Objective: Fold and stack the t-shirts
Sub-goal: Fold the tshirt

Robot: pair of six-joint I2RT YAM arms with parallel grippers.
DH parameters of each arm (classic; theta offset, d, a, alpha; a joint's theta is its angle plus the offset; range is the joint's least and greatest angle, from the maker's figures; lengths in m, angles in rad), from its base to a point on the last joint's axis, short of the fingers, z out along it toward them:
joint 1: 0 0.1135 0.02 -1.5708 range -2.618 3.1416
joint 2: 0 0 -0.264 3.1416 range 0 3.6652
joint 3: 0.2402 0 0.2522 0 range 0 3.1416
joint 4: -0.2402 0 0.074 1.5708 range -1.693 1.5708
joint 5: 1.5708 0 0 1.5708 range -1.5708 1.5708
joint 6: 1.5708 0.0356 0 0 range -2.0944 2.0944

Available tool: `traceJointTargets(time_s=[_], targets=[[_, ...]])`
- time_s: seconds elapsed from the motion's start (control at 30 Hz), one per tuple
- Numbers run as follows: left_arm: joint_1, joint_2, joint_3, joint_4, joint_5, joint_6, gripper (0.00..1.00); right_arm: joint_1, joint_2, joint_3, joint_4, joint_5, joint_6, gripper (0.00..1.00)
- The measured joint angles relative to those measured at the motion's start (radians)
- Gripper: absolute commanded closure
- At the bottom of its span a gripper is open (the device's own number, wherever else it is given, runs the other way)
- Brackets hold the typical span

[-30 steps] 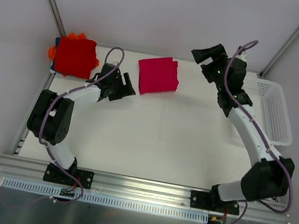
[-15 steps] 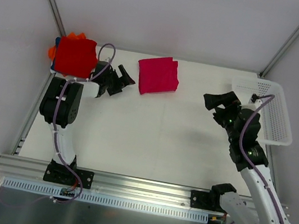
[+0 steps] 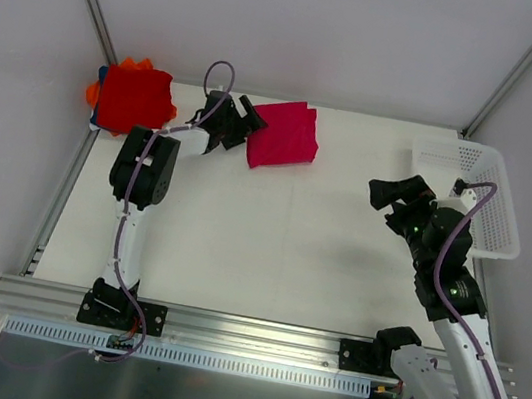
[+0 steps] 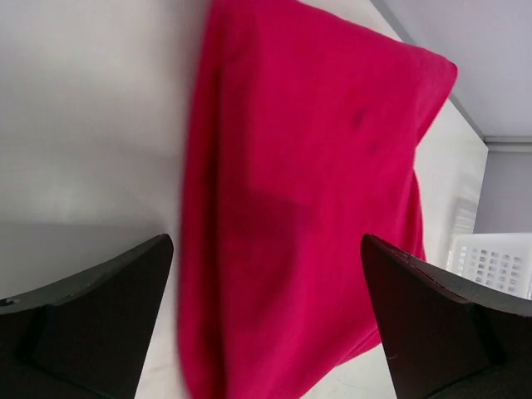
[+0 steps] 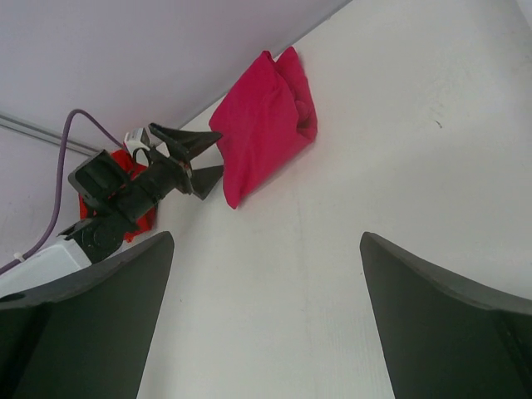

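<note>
My left gripper (image 3: 247,119) has swung from the red stack (image 3: 135,98) to the crimson-pink t-shirt (image 3: 283,134), jaws now spread. The right gripper (image 3: 396,195), also spread, has retreated. I think the pickup comes next.

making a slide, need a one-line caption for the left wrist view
Open left gripper facing the folded crimson-pink t-shirt, with the white basket beyond it.

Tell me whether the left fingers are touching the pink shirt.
Cannot tell. In the top view the open left gripper sits right at the pink shirt's edge, and the right wrist view shows neither gap nor contact plainly.
</note>
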Motion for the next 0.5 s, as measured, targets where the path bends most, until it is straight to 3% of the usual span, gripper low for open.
traceJointTargets(time_s=[0.1,0.13,0.23,0.27,0.3,0.5], targets=[[-0.047,0.073,0.113,-0.026,-0.014,-0.022,0.14,0.000,0.000,0.000,-0.010,0.003,-0.010,0.01],[-0.060,0.097,0.150,-0.034,-0.018,-0.030,0.38,0.000,0.000,0.000,-0.011,0.005,-0.015,0.00],[-0.088,0.150,0.217,-0.064,-0.028,-0.045,0.78,0.000,-0.003,-0.001,-0.012,0.013,-0.029,0.01],[-0.097,0.164,0.227,-0.077,-0.032,-0.053,0.96,0.000,-0.006,-0.002,-0.012,0.016,-0.032,0.01],[-0.102,0.175,0.235,-0.089,-0.033,-0.056,1.00,0.000,-0.012,-0.005,-0.013,0.021,-0.036,0.01],[-0.103,0.184,0.294,-0.155,-0.037,-0.041,1.00,0.000,-0.064,-0.050,-0.016,0.038,-0.049,0.01]])
